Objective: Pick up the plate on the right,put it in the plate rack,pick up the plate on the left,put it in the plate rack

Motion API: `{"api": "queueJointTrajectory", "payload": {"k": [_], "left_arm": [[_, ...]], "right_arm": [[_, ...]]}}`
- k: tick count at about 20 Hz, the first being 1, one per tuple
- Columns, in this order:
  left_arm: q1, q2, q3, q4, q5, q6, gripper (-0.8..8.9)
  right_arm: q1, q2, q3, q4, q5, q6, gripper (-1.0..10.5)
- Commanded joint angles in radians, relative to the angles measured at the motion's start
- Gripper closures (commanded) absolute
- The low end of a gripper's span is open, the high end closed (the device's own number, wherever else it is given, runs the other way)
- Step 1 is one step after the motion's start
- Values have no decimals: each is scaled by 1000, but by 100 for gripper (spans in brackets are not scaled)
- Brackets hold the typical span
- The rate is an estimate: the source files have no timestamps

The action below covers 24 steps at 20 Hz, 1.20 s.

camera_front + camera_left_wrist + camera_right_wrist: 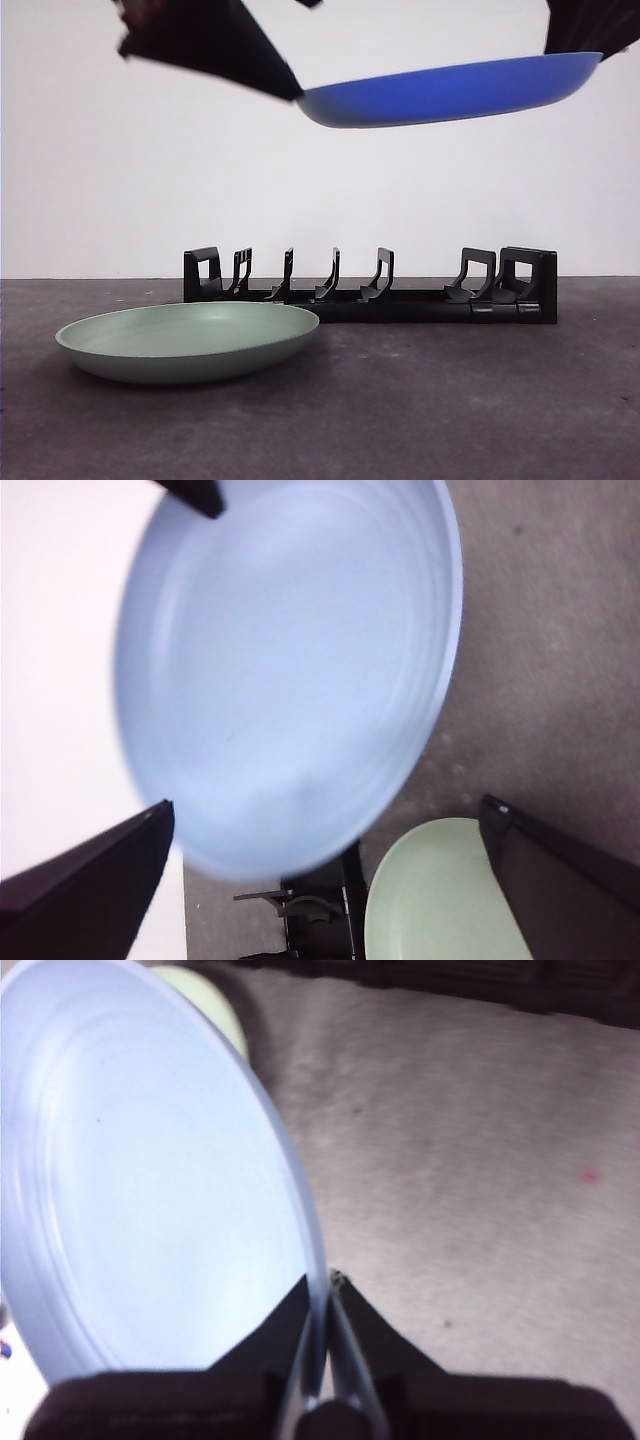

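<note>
blue plate (450, 92) held high over the rack (370, 285), rim clenched by right gripper (322, 1300), left gripper (320, 820) spread wide beside it, green plate (190, 340) on table (450, 400), arms cut off, no writing legible

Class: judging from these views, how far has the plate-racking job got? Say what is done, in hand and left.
Done: the blue plate is off the table. In hand: the right gripper clamps its rim, holding it in the air above the plate rack, with the left gripper open close by it. Left: slot it into the rack, which holds nothing yet, then rack the green plate on the table.
</note>
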Motion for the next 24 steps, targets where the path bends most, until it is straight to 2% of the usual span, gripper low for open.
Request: {"api": "queueJointTrajectory", "payload": {"k": [1, 5, 8, 11, 12, 20, 24], "left_arm": [[-7, 36, 1, 13, -5, 46, 241], [-23, 58, 1, 13, -5, 46, 528], [-25, 60, 1, 6, -5, 43, 661], [-25, 60, 1, -8, -5, 41, 800], [-25, 60, 1, -12, -5, 40, 822], [-59, 59, 1, -66, -5, 34, 822], [-81, 59, 1, -72, -5, 2, 822]], "right_arm": [[26, 3, 4, 10, -13, -8, 962], [37, 3, 4, 17, -17, -7, 962], [37, 3, 4, 16, -59, -9, 962], [37, 3, 4, 27, -58, -8, 962], [37, 3, 4, 31, -58, -7, 962], [36, 3, 4, 40, -36, 1, 962], [36, 3, 4, 40, -32, 0, 958]]}}
